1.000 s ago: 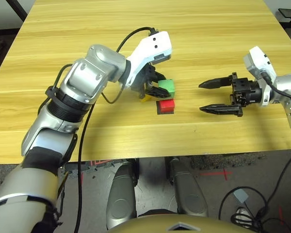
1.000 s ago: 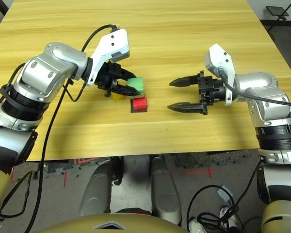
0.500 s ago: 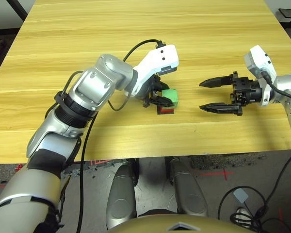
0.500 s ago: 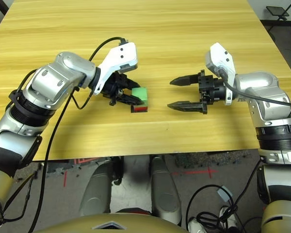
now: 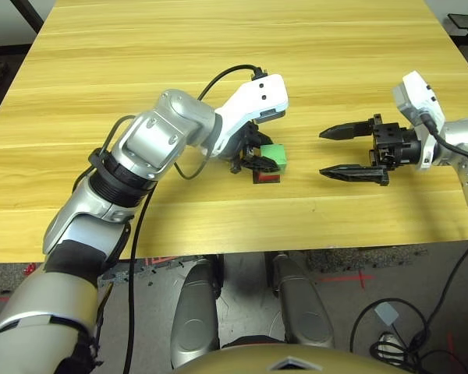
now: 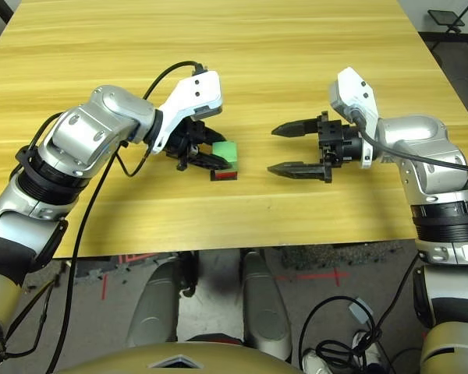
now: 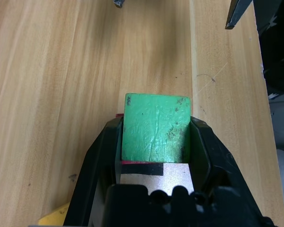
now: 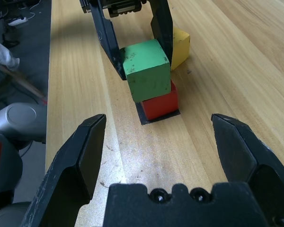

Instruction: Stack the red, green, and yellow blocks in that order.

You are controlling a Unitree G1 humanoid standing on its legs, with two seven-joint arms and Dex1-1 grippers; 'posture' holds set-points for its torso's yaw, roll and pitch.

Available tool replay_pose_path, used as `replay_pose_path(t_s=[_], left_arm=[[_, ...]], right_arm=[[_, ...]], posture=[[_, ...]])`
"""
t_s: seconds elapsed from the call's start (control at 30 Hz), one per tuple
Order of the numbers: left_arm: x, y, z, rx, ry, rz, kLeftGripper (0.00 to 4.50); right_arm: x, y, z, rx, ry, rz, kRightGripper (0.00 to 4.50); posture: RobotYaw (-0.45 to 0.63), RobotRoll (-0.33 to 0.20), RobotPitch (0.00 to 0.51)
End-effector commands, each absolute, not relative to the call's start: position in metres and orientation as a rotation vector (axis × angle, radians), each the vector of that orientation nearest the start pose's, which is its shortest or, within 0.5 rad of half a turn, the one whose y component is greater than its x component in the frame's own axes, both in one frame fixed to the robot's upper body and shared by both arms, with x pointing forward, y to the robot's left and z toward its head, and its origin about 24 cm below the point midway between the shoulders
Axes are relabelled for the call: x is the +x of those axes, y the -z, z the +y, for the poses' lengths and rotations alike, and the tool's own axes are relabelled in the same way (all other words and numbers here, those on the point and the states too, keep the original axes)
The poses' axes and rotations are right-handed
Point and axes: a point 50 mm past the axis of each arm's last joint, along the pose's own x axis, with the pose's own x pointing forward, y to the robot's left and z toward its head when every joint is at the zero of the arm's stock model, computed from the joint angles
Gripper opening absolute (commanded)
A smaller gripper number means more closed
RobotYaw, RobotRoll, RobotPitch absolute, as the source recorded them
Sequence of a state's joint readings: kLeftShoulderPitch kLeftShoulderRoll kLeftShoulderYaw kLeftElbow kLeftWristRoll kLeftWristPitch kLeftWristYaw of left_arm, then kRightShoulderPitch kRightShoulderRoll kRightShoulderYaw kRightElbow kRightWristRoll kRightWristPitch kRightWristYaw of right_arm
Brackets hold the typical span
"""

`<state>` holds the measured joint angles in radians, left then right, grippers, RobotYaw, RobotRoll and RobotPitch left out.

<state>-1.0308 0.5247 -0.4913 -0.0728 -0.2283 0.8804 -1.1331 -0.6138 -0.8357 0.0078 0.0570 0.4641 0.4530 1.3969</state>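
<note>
Green block (image 8: 146, 69) is sitting on top of the red block (image 8: 160, 104), a bit off-centre, with the left gripper (image 5: 257, 160) clamped on it, red one on its black square patch (image 8: 157, 116). Yellow block (image 8: 180, 45) is on the table (image 5: 218, 47) just behind. Right gripper (image 5: 345, 152) hangs nearby, fingers spread wide; no writing I can read anywhere.

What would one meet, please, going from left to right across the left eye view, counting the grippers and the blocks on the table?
left gripper shut on the green block, which sits on the red block → right gripper, open. The green and red blocks overlap, so they count as one stop.
</note>
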Motion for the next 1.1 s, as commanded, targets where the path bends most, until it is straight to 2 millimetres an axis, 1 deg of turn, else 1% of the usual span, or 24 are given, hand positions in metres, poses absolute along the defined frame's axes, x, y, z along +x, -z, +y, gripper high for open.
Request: replay_pose_path(t_s=[0.03, 0.23, 0.4, 0.47, 0.53, 0.63, 0.67, 0.8, 0.9, 1.0, 1.03, 1.1], left_arm=[[0.305, -0.220, 0.064, 0.675, 1.382, 0.336, 2.06], [0.307, -0.218, 0.066, 0.676, 1.372, 0.340, 2.06], [0.304, -0.212, 0.067, 0.681, 1.382, 0.367, 2.06], [0.302, -0.211, 0.066, 0.672, 1.390, 0.362, 2.83], [0.301, -0.213, 0.066, 0.660, 1.390, 0.352, 3.44], [0.301, -0.221, 0.070, 0.622, 1.369, 0.345, 4.48], [0.301, -0.224, 0.072, 0.613, 1.359, 0.343, 4.48], [0.303, -0.242, 0.101, 0.584, 1.246, 0.356, 4.48], [0.303, -0.247, 0.120, 0.590, 1.168, 0.380, 4.48], [0.304, -0.245, 0.142, 0.586, 1.056, 0.449, 4.48], [0.303, -0.241, 0.147, 0.579, 1.034, 0.481, 4.48], [0.302, -0.234, 0.151, 0.563, 1.011, 0.509, 4.48]], right_arm=[[0.290, -0.212, -0.218, -0.360, -1.329, 0.138, 4.50], [0.291, -0.212, -0.217, -0.359, -1.331, 0.137, 4.50], [0.292, -0.213, -0.217, -0.358, -1.326, 0.137, 4.50], [0.292, -0.213, -0.218, -0.360, -1.326, 0.137, 4.50], [0.292, -0.213, -0.218, -0.359, -1.324, 0.136, 4.50], [0.292, -0.214, -0.219, -0.361, -1.322, 0.133, 4.50], [0.292, -0.214, -0.219, -0.362, -1.321, 0.132, 4.50], [0.292, -0.214, -0.221, -0.363, -1.316, 0.132, 4.50], [0.292, -0.214, -0.221, -0.362, -1.317, 0.134, 4.50], [0.293, -0.214, -0.222, -0.362, -1.318, 0.138, 4.50], [0.293, -0.214, -0.222, -0.363, -1.320, 0.138, 4.50], [0.295, -0.214, -0.221, -0.363, -1.323, 0.138, 4.50]], posture=[[-0.01, 0.091, 0.279], [0.00, 0.089, 0.280], [0.00, 0.088, 0.279], [0.00, 0.087, 0.276], [0.00, 0.087, 0.275], [0.00, 0.086, 0.269], [0.00, 0.086, 0.269], [0.01, 0.084, 0.265], [0.02, 0.084, 0.263], [0.04, 0.084, 0.260], [0.05, 0.083, 0.260], [0.05, 0.080, 0.259]])
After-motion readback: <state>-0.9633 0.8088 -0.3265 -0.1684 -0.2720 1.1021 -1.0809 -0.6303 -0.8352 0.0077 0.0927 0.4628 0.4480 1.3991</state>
